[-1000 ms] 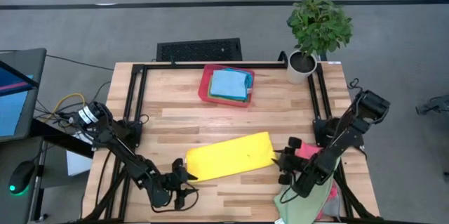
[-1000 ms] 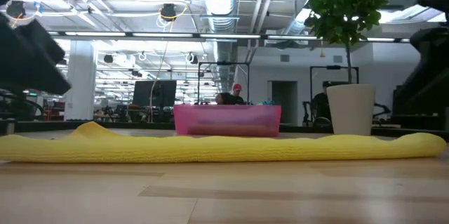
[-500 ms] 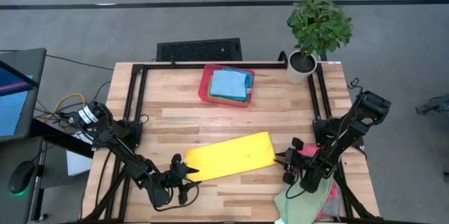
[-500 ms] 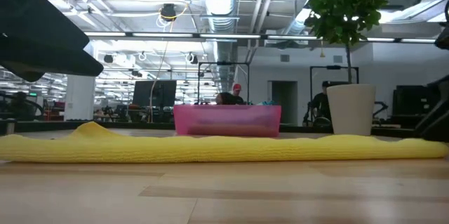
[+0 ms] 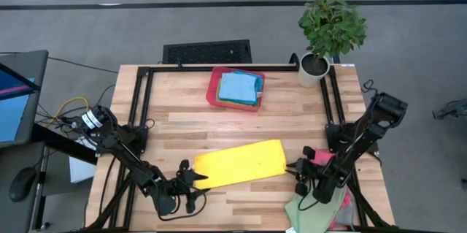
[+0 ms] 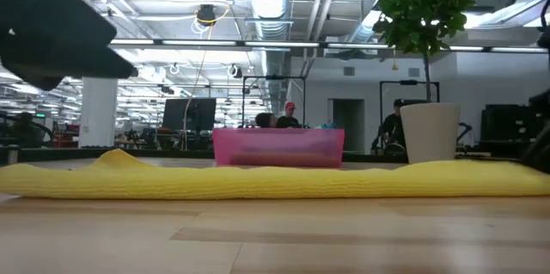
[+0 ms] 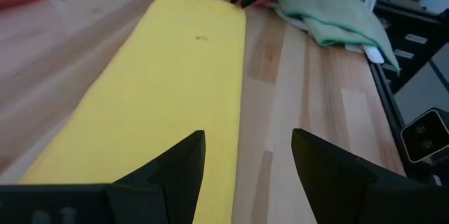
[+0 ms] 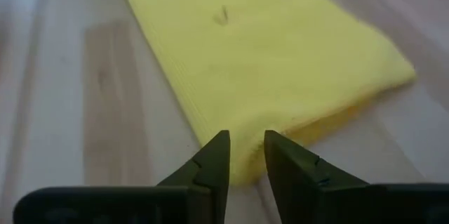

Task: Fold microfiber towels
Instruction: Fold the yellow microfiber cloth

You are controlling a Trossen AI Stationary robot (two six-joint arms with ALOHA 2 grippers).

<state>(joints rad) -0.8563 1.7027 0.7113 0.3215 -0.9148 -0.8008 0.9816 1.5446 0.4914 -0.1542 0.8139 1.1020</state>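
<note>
Lying limp and light on the counter point(image 5: 182, 123), the yellow towel point(image 5: 239, 163) wants corner pinches: left claw point(image 7: 247, 164) gapes wide, right claw point(image 8: 245, 155) narrow and empty.

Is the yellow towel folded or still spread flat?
Folded: the yellow towel lies as a long narrow strip, with a doubled rounded edge in the right wrist view.

yellow towel point(image 5: 238, 163) — plain | tray point(image 5: 213, 90) — red | folded towel point(image 5: 239, 87) — light blue

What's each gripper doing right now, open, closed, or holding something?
Left gripper: open, empty, at the yellow towel's end.
Right gripper: narrowly open, empty, at the towel's other end.
</note>
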